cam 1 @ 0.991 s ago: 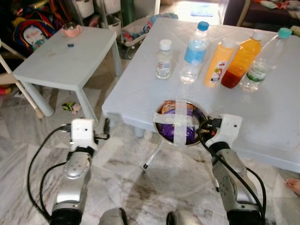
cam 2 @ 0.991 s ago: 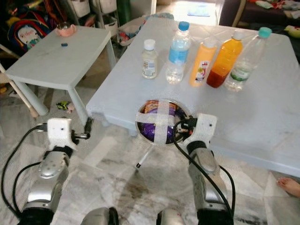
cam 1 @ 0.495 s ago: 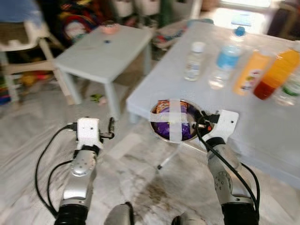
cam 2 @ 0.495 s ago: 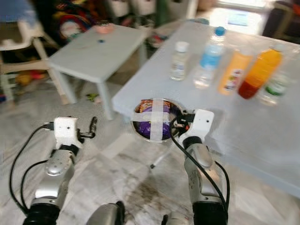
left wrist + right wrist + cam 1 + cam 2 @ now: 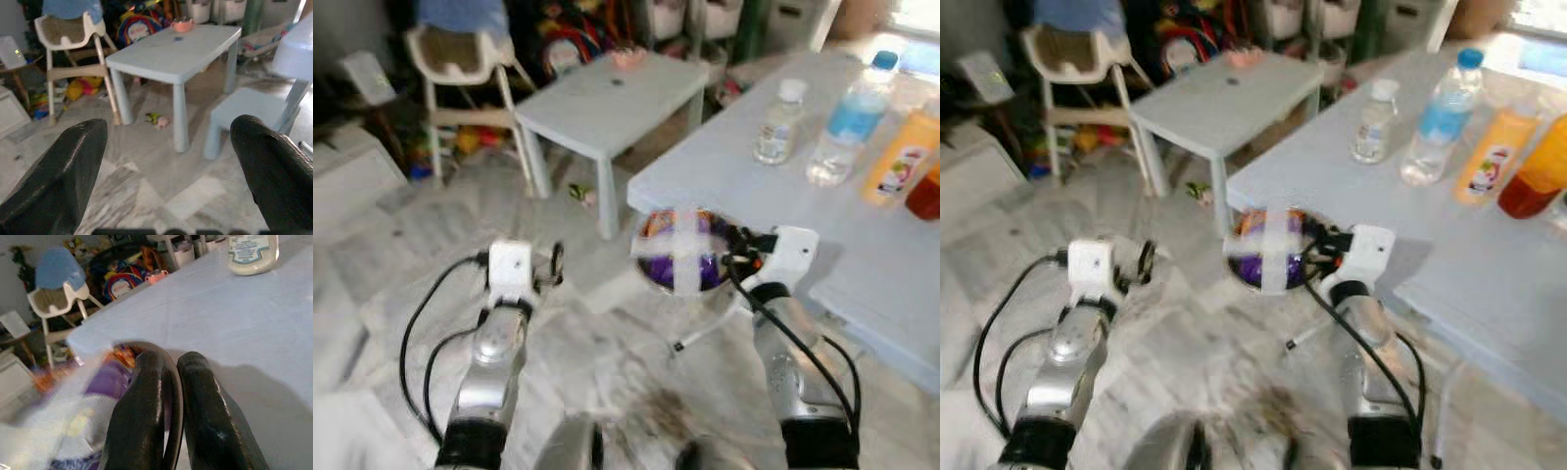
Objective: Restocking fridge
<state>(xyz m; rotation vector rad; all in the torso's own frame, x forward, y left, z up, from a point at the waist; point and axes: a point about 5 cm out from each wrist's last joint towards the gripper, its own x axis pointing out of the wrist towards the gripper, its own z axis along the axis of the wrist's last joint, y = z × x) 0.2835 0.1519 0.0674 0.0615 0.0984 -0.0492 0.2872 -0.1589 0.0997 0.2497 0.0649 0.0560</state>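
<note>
My right gripper [image 5: 740,258] is shut on the rim of a round metal bowl [image 5: 683,251]. The bowl holds purple packets under a cross of white tape, and I hold it level at the near corner of the large pale table [image 5: 862,245]. In the right wrist view the two black fingers [image 5: 146,382] pinch the dark rim [image 5: 128,345]. On the table stand a small clear bottle [image 5: 776,122], a blue-labelled water bottle [image 5: 850,117] and an orange bottle [image 5: 904,152]. My left gripper [image 5: 554,264] is open over the floor, holding nothing.
A small pale table [image 5: 617,98] stands to the left of the large one, with a pink cup [image 5: 182,24] on it. A white high chair [image 5: 460,59] and toys sit behind it. A low stool [image 5: 244,112] stands by the large table. Marble floor [image 5: 401,255] lies to my left.
The whole view has swung to the left, so the high chair has come in and the right-hand bottles have slid out. The bowl stays in my right gripper.
</note>
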